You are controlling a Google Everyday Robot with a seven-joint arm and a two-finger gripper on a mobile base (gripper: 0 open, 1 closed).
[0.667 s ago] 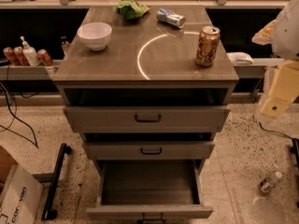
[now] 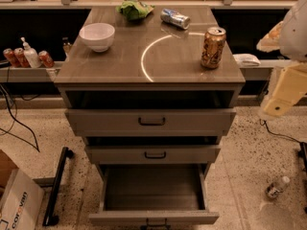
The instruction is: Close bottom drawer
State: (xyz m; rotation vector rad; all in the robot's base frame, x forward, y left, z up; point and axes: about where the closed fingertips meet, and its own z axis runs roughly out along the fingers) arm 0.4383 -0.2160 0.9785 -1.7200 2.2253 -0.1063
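Observation:
The bottom drawer [image 2: 153,195] is pulled far out of the cabinet. Its deep plain box is empty, and its grey-tan front [image 2: 192,218] with the small black handle [image 2: 154,222] sits at the bottom edge of the view. The middle drawer [image 2: 153,154] and the wide top drawer [image 2: 151,121] above it stand slightly out. My gripper [image 2: 283,97], a cream-coloured part on the arm, hangs at the right edge. It is higher than the top drawer, well clear of the cabinet and far from the bottom drawer.
On the cabinet top [image 2: 120,61] stand a white bowl [image 2: 97,36], a gold can [image 2: 213,47], a lying silver can [image 2: 175,18] and a green bag [image 2: 135,9]. A cardboard box [image 2: 17,200] and a black bar [image 2: 57,186] lie on the floor to the left. A bottle [image 2: 277,187] lies to the right.

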